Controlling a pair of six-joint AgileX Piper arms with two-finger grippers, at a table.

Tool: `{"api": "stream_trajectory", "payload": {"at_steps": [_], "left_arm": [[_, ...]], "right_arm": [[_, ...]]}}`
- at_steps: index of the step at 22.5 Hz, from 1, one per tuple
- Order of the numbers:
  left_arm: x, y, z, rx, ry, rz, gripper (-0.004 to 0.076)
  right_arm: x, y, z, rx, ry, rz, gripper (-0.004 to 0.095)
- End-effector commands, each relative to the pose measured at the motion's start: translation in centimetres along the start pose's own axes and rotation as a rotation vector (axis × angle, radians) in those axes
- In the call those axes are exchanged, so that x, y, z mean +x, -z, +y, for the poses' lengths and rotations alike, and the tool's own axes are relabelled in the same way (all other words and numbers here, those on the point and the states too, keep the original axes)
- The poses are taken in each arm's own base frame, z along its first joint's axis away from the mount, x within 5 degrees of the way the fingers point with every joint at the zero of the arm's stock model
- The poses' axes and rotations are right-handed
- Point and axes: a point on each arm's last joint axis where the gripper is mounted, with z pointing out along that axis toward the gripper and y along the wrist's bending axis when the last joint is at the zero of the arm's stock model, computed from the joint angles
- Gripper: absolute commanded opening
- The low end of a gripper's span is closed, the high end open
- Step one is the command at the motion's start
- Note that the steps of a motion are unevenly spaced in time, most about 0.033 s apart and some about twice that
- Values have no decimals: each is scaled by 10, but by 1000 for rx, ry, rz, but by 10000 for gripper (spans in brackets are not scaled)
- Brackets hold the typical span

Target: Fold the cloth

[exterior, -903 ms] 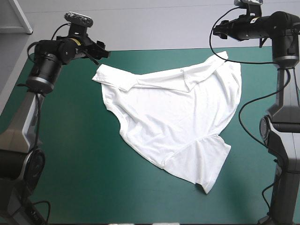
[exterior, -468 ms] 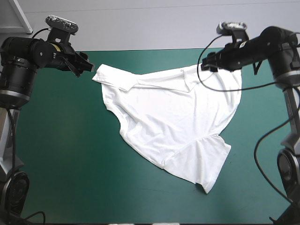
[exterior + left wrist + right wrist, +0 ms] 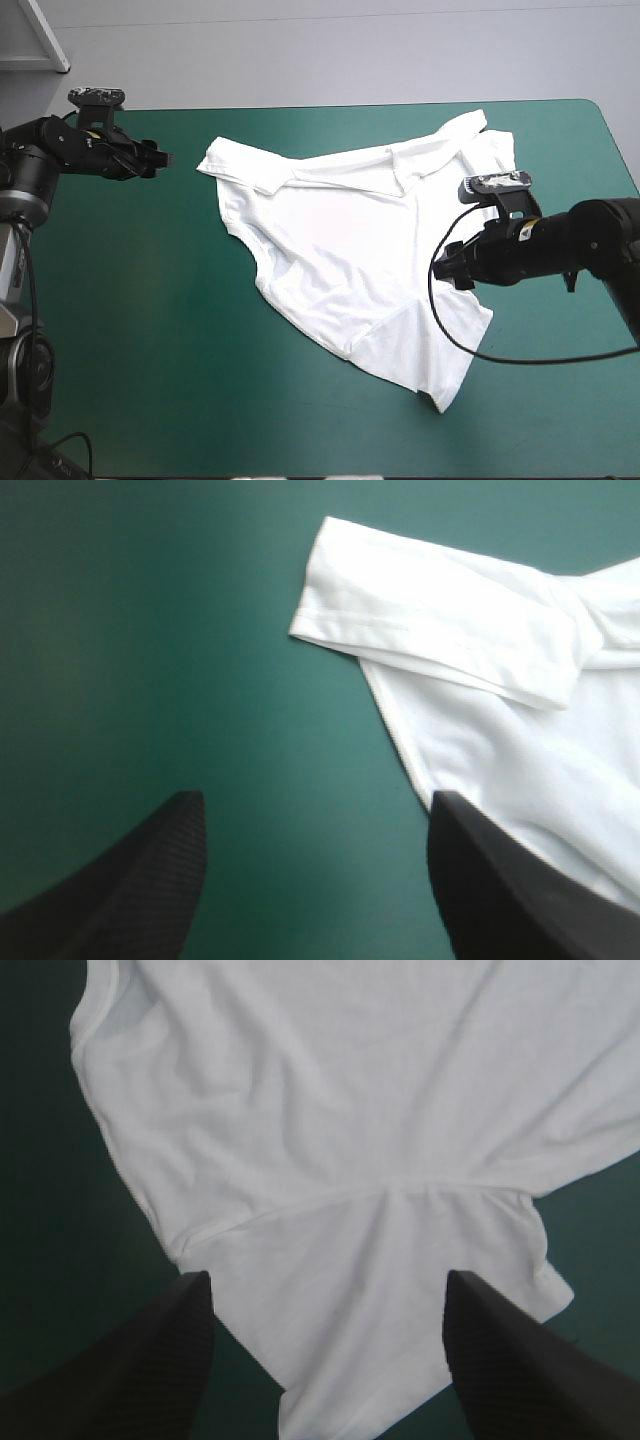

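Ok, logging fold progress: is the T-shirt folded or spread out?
Spread, not folded: the T-shirt lies flat on the teal-green cover, a sleeve out, only its far edge turned over.

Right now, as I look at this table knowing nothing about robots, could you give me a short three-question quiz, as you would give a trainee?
1. True or false: the left gripper is shut on the T-shirt.
2. Pick one. What lies just ahead of and beneath the right gripper?
A. a brown box
B. a sleeve of the T-shirt
C. a person's hand
3. Fill in the gap: the right gripper's two black fingers stand ____ (open or shut).

Key
1. False. It is open, over the cover beside the T-shirt.
2. B
3. open
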Motion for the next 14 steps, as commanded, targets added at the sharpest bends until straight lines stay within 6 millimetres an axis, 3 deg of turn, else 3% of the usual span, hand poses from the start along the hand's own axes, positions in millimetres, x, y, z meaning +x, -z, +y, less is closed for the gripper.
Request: {"api": "stream_trajectory", "payload": {"at_steps": [1,3,4,9,14], "left_arm": [[-11,-11,-5,100,46,-94,465],[-6,-35,-9,132,38,-48,465],[-1,-57,-14,153,38,-9,465],[9,-107,-34,173,-10,30,465],[20,-138,-48,188,-29,76,465]], "right_arm": [[7,12,15,-26,18,-62,611],[13,8,22,-32,36,-26,611],[17,3,28,-22,65,-3,611],[25,-1,49,-15,137,37,611],[31,2,56,-25,135,53,611]]}}
